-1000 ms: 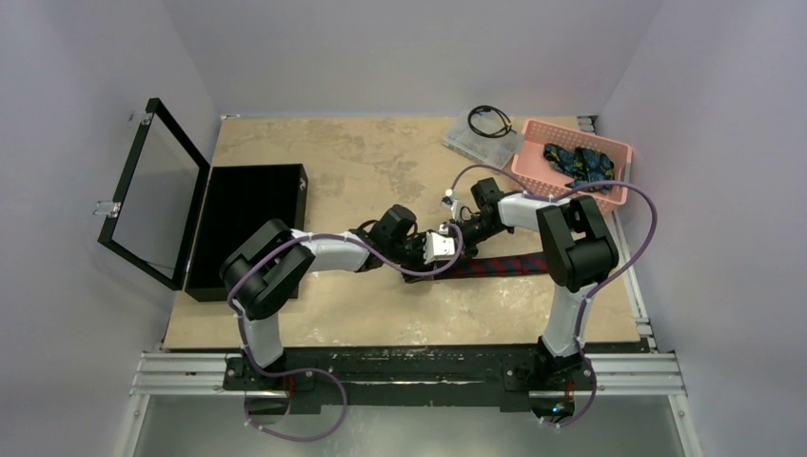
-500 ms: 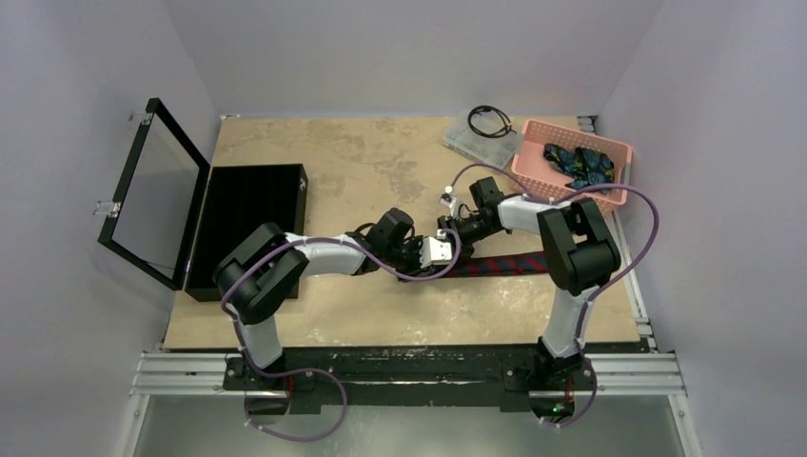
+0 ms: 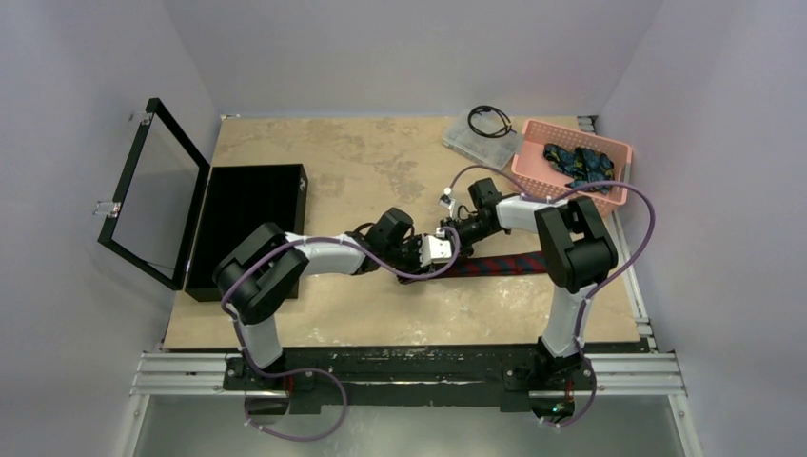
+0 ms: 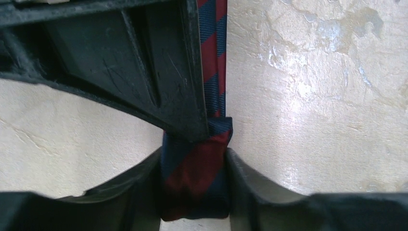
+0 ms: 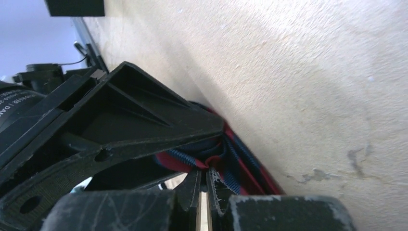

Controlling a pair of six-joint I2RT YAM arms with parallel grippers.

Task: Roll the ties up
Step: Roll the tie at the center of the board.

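Observation:
A maroon tie with navy stripes [image 3: 504, 264] lies on the table, running right from both grippers. Its rolled end [image 4: 195, 185] sits between the fingers [image 4: 240, 178] of my left gripper [image 3: 436, 250], which is shut on it from both sides. My right gripper [image 3: 449, 231] reaches in from behind; in its wrist view its fingertips [image 5: 214, 185] are shut on a fold of the maroon tie [image 5: 226, 166] at the roll's edge. Dark blue ties with a teal pattern [image 3: 576, 164] lie bunched in the pink basket [image 3: 529, 179].
A black box [image 3: 243, 224] stands at the left with its glass lid [image 3: 152, 190] swung open. A clear plastic case [image 3: 471, 141] with a black coiled cable [image 3: 489, 121] on it sits beside the basket at the back. Purple cables loop over both arms.
My left gripper has closed in on the rolled end. My right gripper opened, shifted slightly left, and shut again on the tie's fold.

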